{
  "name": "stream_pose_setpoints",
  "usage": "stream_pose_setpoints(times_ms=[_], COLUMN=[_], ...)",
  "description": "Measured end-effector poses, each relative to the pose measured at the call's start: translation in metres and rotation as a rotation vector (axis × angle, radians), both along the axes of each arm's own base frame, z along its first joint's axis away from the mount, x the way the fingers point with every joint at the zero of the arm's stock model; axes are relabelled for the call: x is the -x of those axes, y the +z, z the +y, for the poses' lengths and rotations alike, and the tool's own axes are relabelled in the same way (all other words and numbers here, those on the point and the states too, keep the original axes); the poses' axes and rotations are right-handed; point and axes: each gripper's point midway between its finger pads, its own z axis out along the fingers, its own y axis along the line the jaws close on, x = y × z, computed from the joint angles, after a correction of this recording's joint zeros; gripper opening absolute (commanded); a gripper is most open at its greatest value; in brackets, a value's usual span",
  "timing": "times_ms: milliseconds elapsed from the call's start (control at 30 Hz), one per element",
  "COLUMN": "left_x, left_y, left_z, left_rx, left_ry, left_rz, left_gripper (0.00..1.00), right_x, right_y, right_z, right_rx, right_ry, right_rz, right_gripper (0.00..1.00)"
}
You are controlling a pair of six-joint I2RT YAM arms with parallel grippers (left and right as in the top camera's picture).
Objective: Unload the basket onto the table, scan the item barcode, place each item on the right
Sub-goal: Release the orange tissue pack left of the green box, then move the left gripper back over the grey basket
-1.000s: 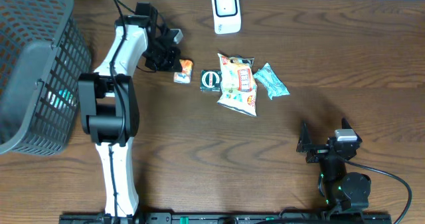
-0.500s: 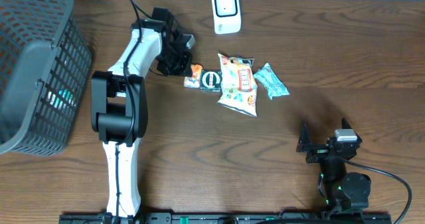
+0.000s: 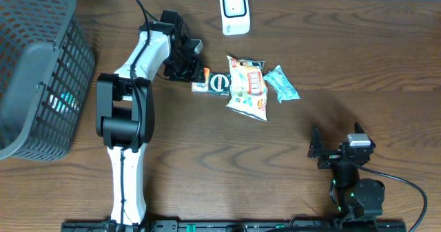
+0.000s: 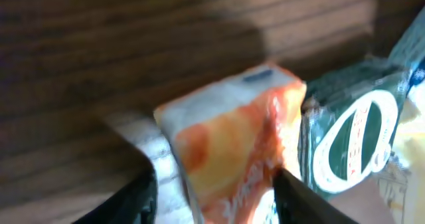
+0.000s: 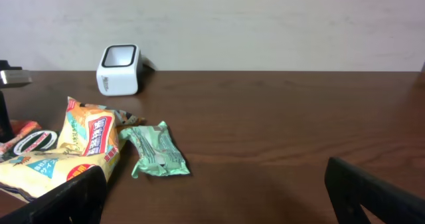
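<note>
A small orange and white snack packet (image 3: 200, 85) lies on the table against a dark green packet with a round logo (image 3: 219, 82). My left gripper (image 3: 198, 71) is low over the orange packet. In the left wrist view the orange packet (image 4: 232, 137) sits between the two dark fingers of the left gripper (image 4: 212, 187), whose jaws stand apart, open. The white scanner (image 3: 234, 10) stands at the table's far edge, also seen as the scanner (image 5: 118, 69). My right gripper (image 5: 216, 191) is open and empty near the front right.
A yellow chips bag (image 3: 248, 87) and a mint green packet (image 3: 281, 82) lie right of the green packet (image 4: 352, 141). A grey mesh basket (image 3: 34, 74) stands at the far left. The right gripper (image 3: 335, 144) is held above the table on the right.
The left gripper carried the orange packet to the right, up against the green packet, and its jaws have parted. The right arm has not moved.
</note>
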Motion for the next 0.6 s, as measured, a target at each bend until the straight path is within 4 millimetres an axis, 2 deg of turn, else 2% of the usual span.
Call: stream_pose_setpoints(times_ms=[33,67,133,167,333,467,600], left_x=[0.001,0.003,0.002,0.001,-0.009,-0.008,-0.005], left_y=[0.001,0.004,0.012,0.019,0.098,0.166,0.219], left_z=[0.001,0.002,0.002,0.003,0.007,0.01,0.016], left_rx=[-0.001,-0.003,-0.002,0.0,0.027,0.051,0.051], left_ry=[0.0,0.003,0.003,0.006,0.017,0.023,0.034], left_rz=[0.004,0.01,-0.005,-0.02,-0.196,-0.354,-0.498], left_gripper=[0.71,0.77,0.81,0.91,0.93,0.94,0.95], right_x=[0.0,0.0,0.0,0.0,0.0,0.0,0.0], right_y=[0.0,0.0,0.0,0.0,0.0,0.0,0.0], right_z=[0.0,0.0,0.0,0.0,0.0,0.0,0.0], right_rx=[0.0,0.0,0.0,0.0,0.0,0.0,0.0], right_ry=[0.0,0.0,0.0,0.0,0.0,0.0,0.0], right_rz=[0.0,0.0,0.0,0.0,0.0,0.0,0.0], right_gripper=[0.99,0.99,0.99,0.99,0.99,0.99,0.99])
